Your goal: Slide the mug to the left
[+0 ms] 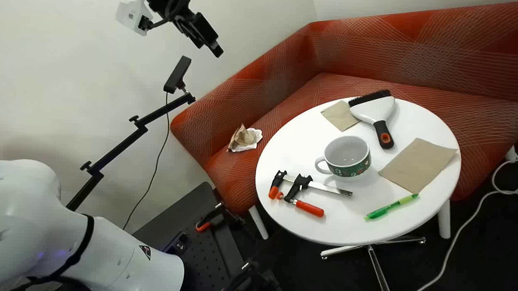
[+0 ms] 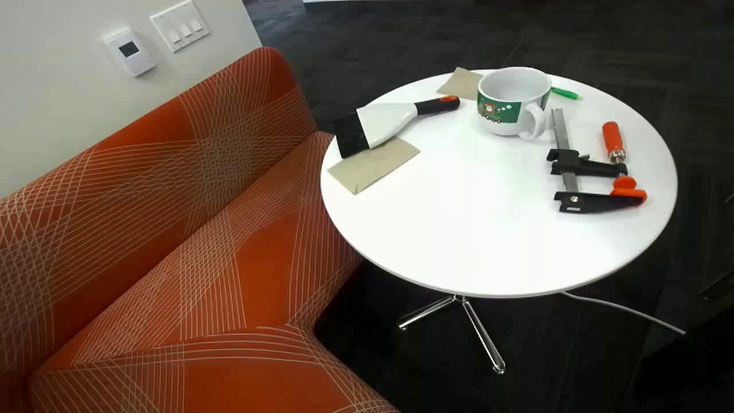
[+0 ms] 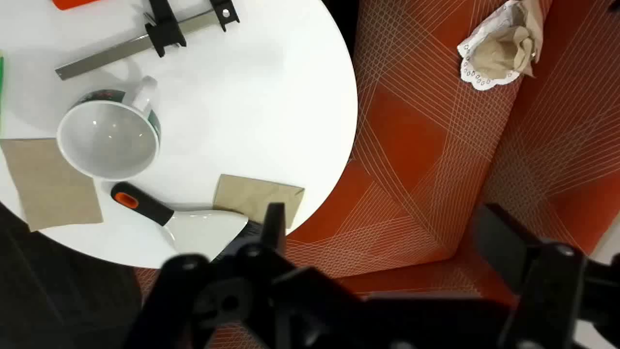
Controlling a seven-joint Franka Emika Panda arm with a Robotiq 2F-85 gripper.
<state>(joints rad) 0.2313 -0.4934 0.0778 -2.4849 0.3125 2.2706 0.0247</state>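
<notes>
Soup mug (image 2: 513, 103), glazed ceramic by its look: short, wide and whitish, with a green festive band printed along the side and no drink showing inside. It stands upright on the round white table (image 2: 487, 229), between the bar clamp (image 1: 302, 182) and the hand brush (image 1: 376, 110), whose black grip (image 3: 145, 206) lies just beside it; the larger brown napkin (image 1: 417, 165) is near. The gripper (image 3: 382, 225) is well apart from the mug, fingers (image 3: 274, 225) spread and holding nothing, so the slide looks not yet begun. Expect a stiff, fairly weighty body that won't give under a squeeze. The glaze should be slick, so the fingers may skate on it, while the base ought to glide over the smooth table with a steady push. A knock against the clamp could chip it. Pressing low on the side wall seems best, since force at the rim might tip it. If a hold is wanted, I would straddle the rim, one finger inside and one out, well round from the handle (image 3: 144, 93); whether the gripper could span the whole bowl I cannot tell. The handle juts out toward the clamp's side, and shoving against it would likely twist the mug rather than carry it straight.
</notes>
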